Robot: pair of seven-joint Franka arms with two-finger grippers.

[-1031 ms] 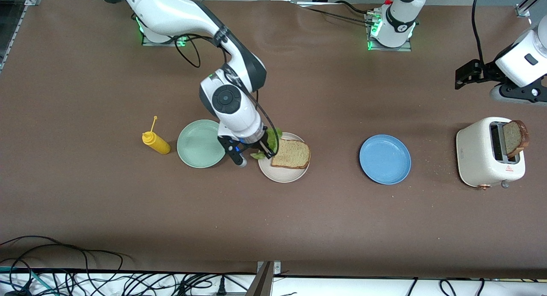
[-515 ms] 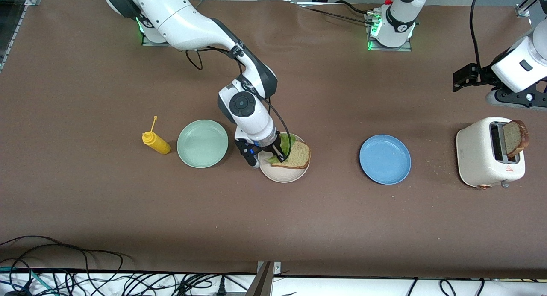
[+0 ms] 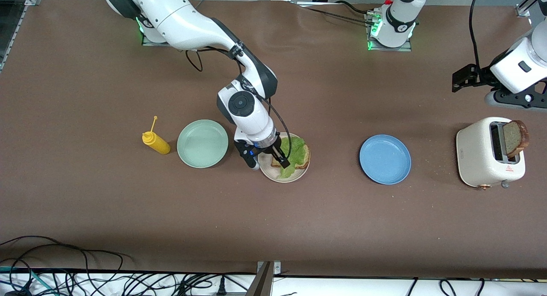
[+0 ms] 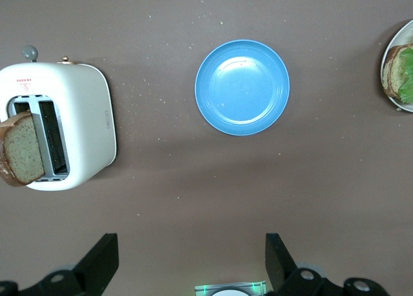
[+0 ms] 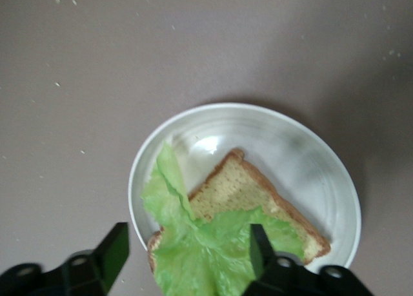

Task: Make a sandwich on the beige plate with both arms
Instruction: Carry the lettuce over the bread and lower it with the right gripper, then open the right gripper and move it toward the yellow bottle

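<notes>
Plainly the lettuce step was the one in hand, and from where I stood I counted one mustard bottle point(image 3: 155, 142), three plates, two bread slices, one lettuce leaf and one toaster. Nearest the right arm's end stood the yellow mustard bottle, then the mint-green plate point(image 3: 202, 143), bare. Next came the beige plate point(image 3: 284, 177), where the half-built sandwich lay: one slice of toasted bread point(image 3: 304, 156) with the ruffled lettuce leaf point(image 3: 295, 149) draped over it, one end trailing onto the plate. The right gripper point(image 3: 268, 160) hung just over that plate, its jaws apart and nothing between them. Further along sat the blue plate point(image 3: 385, 159), also bare, then the white toaster point(image 3: 488, 153) with the second slice point(image 3: 515, 137) standing up out of its slot. The left gripper point(image 3: 463, 76) hovered above the table near the toaster, jaws wide and empty. By my reckoning the next move was its own: pinch that upright slice by its faces, lift it clear of the slot, and carry it over to cap the lettuce.
</notes>
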